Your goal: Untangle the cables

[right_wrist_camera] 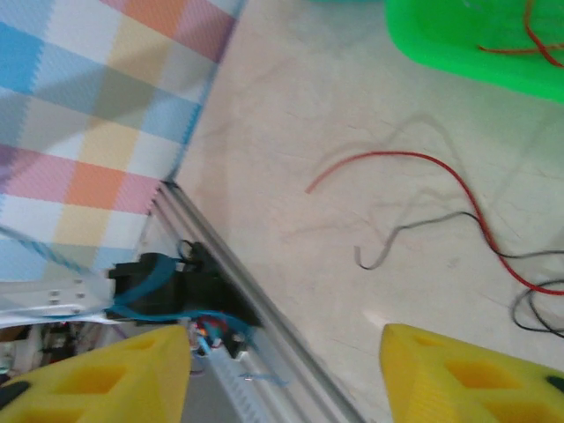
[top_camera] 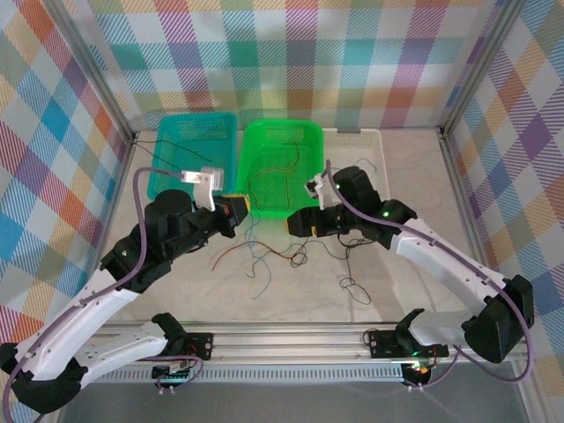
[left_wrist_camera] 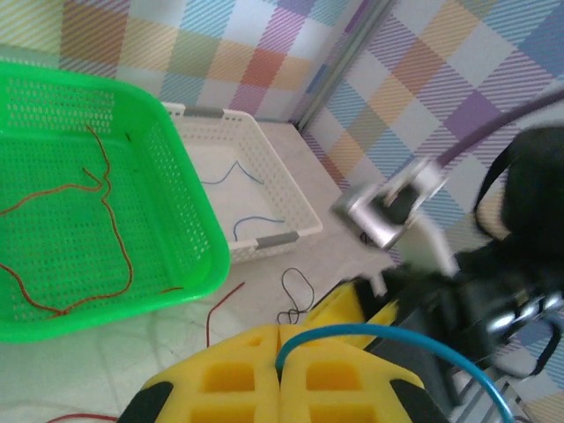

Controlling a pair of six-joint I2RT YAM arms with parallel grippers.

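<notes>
My left gripper has its yellow fingers shut on a thin blue cable, which arcs out to the right from between the pads. From above, that gripper hovers by the green basket's near left corner. The other loose cables, red, black and blue, lie tangled on the table between the two arms. My right gripper stands wide open above the table with nothing between its fingers; a red cable and a black cable lie ahead of it. In the top view the right gripper faces the left one.
A green basket holds brownish-orange wire. A teal basket on its left holds black wire, and a white basket on its right holds blue wires. A black wire loop lies apart. A metal rail edges the table.
</notes>
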